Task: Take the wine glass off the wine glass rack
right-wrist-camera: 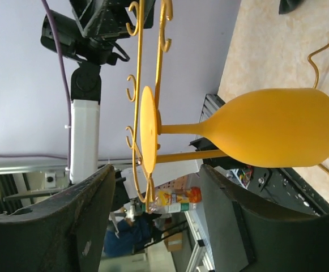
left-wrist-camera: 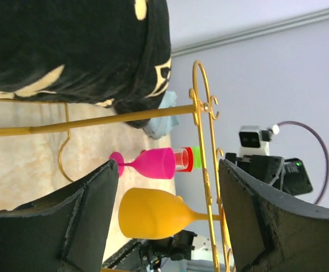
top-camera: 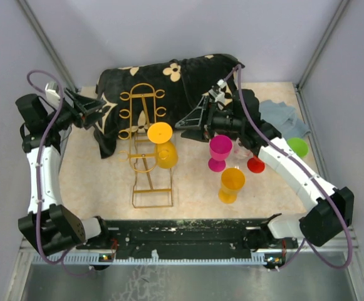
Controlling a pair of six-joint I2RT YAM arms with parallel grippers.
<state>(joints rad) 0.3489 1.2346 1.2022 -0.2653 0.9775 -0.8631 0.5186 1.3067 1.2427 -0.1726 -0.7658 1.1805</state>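
1. The beige table [top-camera: 88, 182] carries everything you see; both arms reach in from its near edge.
2. A black floral cloth [top-camera: 188, 78] lies bunched along the far side.
3. The gold wine glass rack [top-camera: 143, 119] stands left of centre. Its long rails run away from you and its scrolled far end shows against the cloth.
4. Your left gripper [top-camera: 109, 108] is spread wide and holds nothing. It sits left of the rack's far end and points at it.
5. Your right gripper [top-camera: 183, 123] is also spread wide and empty. It is just right of the rack, near the hanging glass but not touching it.
6. A grey cloth [top-camera: 282, 116] lies at the far right.
7. The yellow wine glass [top-camera: 166, 153] hangs upside down in the rack, its foot resting on the rails and its bowl below them. The right wrist view shows its stem straight ahead of the open fingers.
8. A magenta wine glass [top-camera: 220, 150] and an orange one [top-camera: 232, 183] stand upright right of the rack.
9. A red glass [top-camera: 255, 164] and a green cup [top-camera: 297, 146] show partly beside the right arm.
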